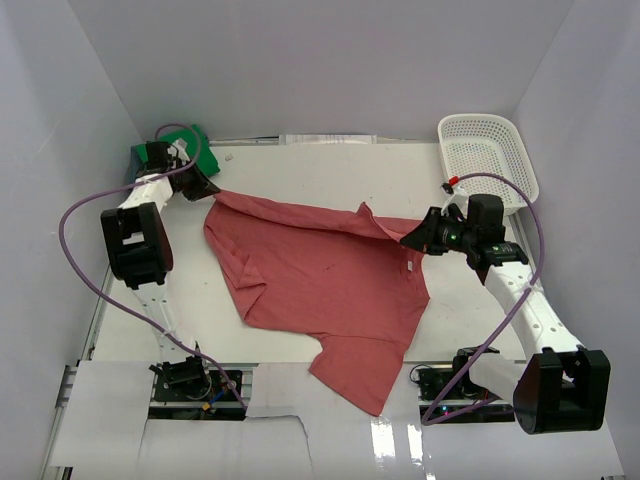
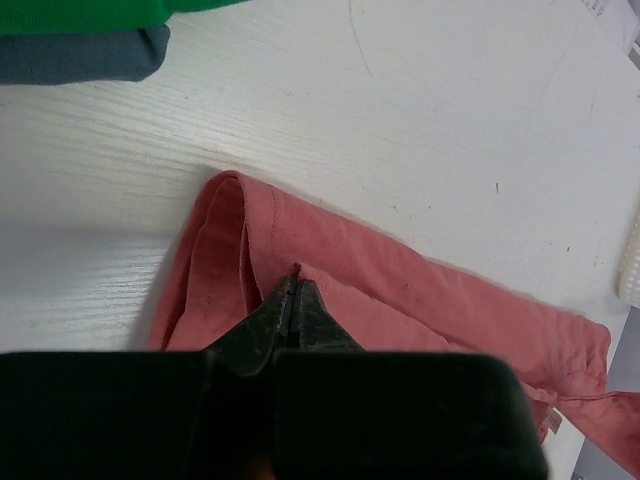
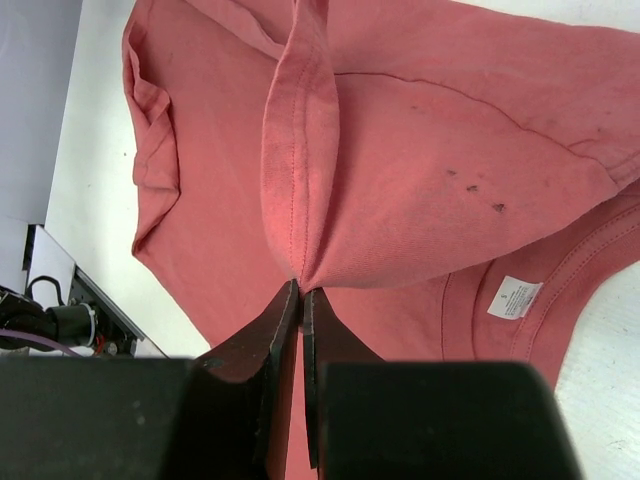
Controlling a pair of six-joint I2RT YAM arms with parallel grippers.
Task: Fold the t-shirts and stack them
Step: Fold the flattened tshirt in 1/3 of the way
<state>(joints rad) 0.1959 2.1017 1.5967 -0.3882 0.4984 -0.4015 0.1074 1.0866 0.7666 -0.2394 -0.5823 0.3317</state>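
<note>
brick-red t-shirt (image 1: pixel 320 290) lies spread on the table (image 1: pixel 330 165), held at two edges
its far-left corner is pinched in the closed left gripper (image 2: pixel 295 285), near the green t-shirt (image 2: pixel 80 12) and blue-grey t-shirt (image 2: pixel 80 58); the closed right gripper (image 3: pixel 302 292) clamps a raised fold at its right edge.

White sewn tag (image 3: pixel 515 297) at the neckline of the brick-red t-shirt (image 3: pixel 420 180), print too small to read, nothing else legible
</note>
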